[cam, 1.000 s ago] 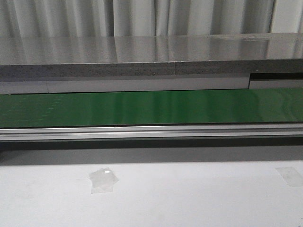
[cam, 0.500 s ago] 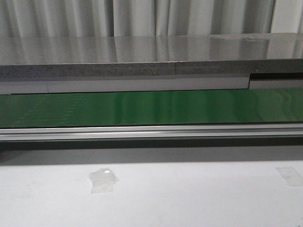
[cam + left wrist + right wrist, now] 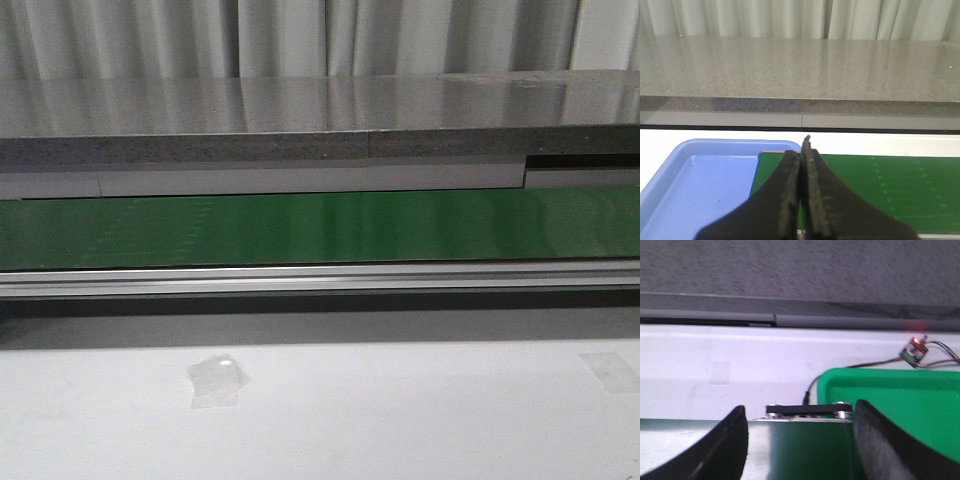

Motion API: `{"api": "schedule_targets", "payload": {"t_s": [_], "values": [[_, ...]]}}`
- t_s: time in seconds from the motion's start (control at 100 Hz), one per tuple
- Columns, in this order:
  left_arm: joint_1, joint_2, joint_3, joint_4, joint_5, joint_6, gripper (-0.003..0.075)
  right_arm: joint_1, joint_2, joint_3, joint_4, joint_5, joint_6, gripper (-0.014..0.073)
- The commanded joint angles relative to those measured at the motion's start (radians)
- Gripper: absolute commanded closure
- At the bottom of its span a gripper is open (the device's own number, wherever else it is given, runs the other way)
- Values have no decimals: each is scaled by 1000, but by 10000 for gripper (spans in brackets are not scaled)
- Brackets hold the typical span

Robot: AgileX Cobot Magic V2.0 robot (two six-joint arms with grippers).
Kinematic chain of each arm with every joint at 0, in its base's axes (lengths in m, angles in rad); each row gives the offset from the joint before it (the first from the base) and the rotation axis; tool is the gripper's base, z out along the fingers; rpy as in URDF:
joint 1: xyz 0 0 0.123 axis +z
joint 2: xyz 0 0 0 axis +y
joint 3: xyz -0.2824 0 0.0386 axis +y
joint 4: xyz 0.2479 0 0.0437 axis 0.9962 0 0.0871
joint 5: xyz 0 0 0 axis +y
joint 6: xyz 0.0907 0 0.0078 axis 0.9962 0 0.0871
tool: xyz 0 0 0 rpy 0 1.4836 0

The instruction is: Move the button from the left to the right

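Note:
The button is not visible in any view. In the left wrist view my left gripper [image 3: 803,150] is shut with nothing between its fingers. It hangs over the near end of the green conveyor belt [image 3: 900,190], beside an empty blue tray [image 3: 695,185]. In the right wrist view my right gripper [image 3: 799,440] is open and empty above the other end of the belt [image 3: 805,450], next to a green tray [image 3: 900,410]. Neither gripper shows in the front view, where the green belt [image 3: 320,228] runs across.
A grey stone ledge [image 3: 320,125] runs behind the belt, and an aluminium rail [image 3: 320,277] runs in front of it. Two pieces of clear tape [image 3: 215,380] lie on the white table. A small circuit board [image 3: 914,351] with a red light and wires sits beyond the green tray.
A faint light pattern on the belt has spread at the left. No object or arm has moved in the front view.

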Motion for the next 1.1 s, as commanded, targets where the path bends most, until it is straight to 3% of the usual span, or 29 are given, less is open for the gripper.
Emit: {"api": "schedule_targets", "payload": {"t_s": [0.0,0.35,0.63,0.97,1.09], "values": [[-4,6,-29,-12,-79,-1,740,53,-110,44,11,-124,-19,126],[-4,6,-29,-12,-79,-1,740,187,-476,538,15,-454,-20,126],[-4,6,-29,-12,-79,-1,740,212,-828,919,81,-556,-20,126],[-4,6,-29,-12,-79,-1,740,212,-1165,1066,133,-516,-20,130],[-4,6,-29,-12,-79,-1,740,212,-1180,1066,133,-510,-20,228]]}}
